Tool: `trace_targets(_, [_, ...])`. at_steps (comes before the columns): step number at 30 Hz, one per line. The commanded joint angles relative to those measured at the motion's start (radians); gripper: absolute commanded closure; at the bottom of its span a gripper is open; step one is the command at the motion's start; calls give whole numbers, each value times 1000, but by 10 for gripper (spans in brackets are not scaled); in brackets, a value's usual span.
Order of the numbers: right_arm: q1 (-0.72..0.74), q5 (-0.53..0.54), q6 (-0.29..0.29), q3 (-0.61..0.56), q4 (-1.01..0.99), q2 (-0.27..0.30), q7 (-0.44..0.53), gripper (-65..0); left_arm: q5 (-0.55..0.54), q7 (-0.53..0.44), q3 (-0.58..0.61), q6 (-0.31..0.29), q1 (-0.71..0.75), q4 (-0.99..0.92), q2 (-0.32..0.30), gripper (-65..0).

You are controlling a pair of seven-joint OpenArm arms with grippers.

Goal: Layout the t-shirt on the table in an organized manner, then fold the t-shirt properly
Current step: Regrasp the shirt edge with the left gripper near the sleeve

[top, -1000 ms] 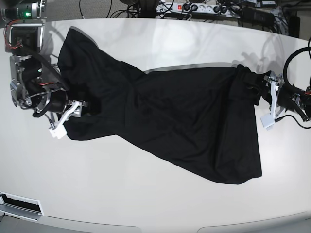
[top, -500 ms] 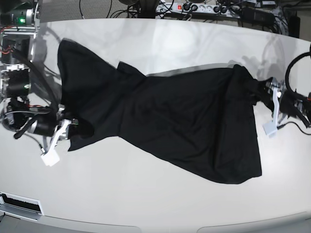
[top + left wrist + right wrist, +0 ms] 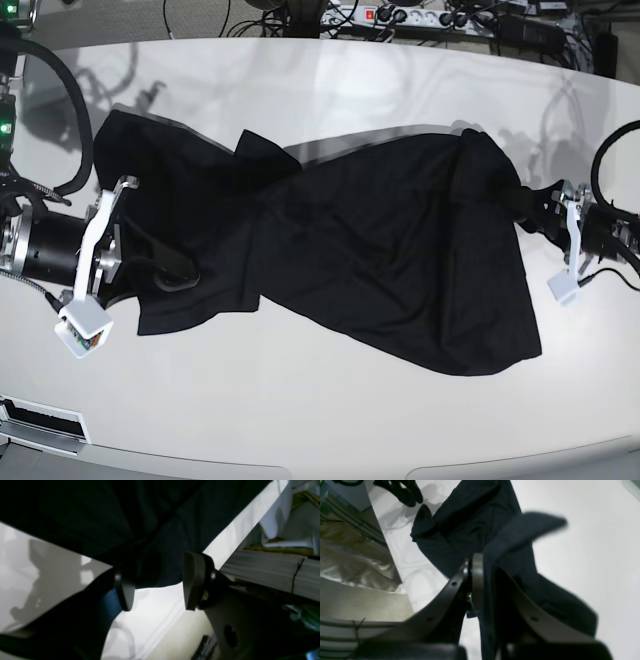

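One white table (image 3: 330, 90) carries the black t-shirt (image 3: 380, 260), spread lengthwise across its middle from left to right. At the left end, the right gripper (image 3: 486, 580) is pressed together, pinching a fold of the fabric. At the right end, the left gripper (image 3: 156, 585) stands spread, nothing between its fingers (image 3: 192, 580).

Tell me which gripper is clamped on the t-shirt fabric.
The right gripper: its jaws pinch a fold of the t-shirt. The left gripper stands open, the cloth edge below its empty jaws.
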Motion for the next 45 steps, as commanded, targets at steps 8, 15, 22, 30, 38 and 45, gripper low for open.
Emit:
trace_targets(8, [-85, 13, 5, 7, 14, -64, 23, 0, 14, -59, -142, -4, 6, 8, -60, -312])
trace_targets(15, [-102, -45, 5, 7, 14, -153, 23, 0, 6, -40, -453, -4, 95, 8, 34, -312])
trace_targets(22, [-100, -172, 5, 6, 14, -154, 85, 0, -11, 49, -608, -4, 188, 9, 219, -312])
trace_targets(30, [-100, -245, 5, 6, 13, -154, 113, 0, 8, 59, -608, -4, 195, 39, 398, -312])
trace_targets(38, [-103, -299, 5, 6, 13, -154, 126, 0, 448, -94, -542, -4, 196, 48, 448, -312])
trace_targets(45, [-102, -298, 5, 6, 13, -154, 129, 0, 778, -273, -455, 64, 192, 48, 429, -312])
